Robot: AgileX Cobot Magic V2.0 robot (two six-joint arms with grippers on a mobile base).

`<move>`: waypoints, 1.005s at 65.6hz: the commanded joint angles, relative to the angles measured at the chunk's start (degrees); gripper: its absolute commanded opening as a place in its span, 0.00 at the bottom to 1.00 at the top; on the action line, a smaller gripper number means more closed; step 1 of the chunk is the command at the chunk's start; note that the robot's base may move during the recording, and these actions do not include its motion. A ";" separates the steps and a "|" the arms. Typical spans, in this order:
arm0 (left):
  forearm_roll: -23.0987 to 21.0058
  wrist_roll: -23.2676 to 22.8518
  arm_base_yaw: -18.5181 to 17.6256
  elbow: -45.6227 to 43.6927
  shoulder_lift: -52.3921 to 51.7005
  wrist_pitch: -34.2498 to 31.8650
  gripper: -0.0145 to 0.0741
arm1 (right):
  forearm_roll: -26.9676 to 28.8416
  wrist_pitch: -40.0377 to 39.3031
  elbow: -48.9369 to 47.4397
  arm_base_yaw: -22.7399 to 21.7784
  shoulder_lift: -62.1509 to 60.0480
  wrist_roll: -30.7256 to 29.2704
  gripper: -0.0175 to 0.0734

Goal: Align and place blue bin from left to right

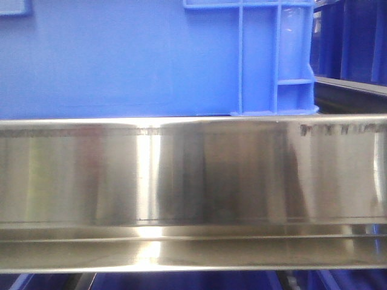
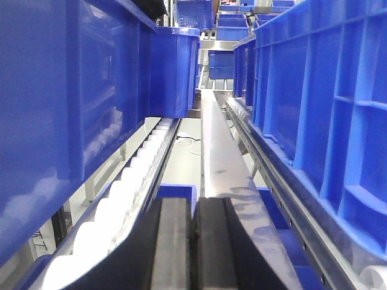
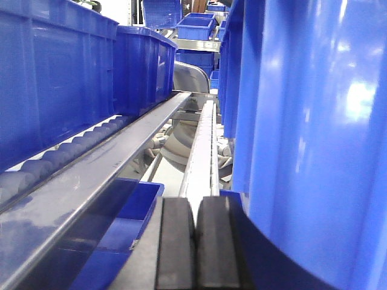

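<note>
Blue bin point(image 1: 121, 60) sits just above the steel rail point(image 1: 193, 175). Stiff ribbed plastic, probably light and slippery; best held at the ribbed corner. Left gripper point(image 2: 193, 223) and right gripper point(image 3: 195, 220): jaws pressed together, empty.

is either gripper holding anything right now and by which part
Nothing is held. The left gripper and the right gripper are both shut, jaws together with nothing between them.
</note>
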 commanded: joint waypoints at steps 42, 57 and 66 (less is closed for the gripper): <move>-0.44 0.24 -0.16 -0.20 -0.25 -4.60 0.04 | -0.29 -5.20 -0.05 0.04 -0.21 0.04 0.01; -0.44 0.24 -0.16 -0.20 -0.25 -8.20 0.04 | -0.29 -7.75 -0.05 0.04 -0.21 0.04 0.01; -2.38 0.24 -0.16 -0.20 -0.25 -13.76 0.04 | 0.04 -11.26 -0.05 0.04 -0.21 0.04 0.01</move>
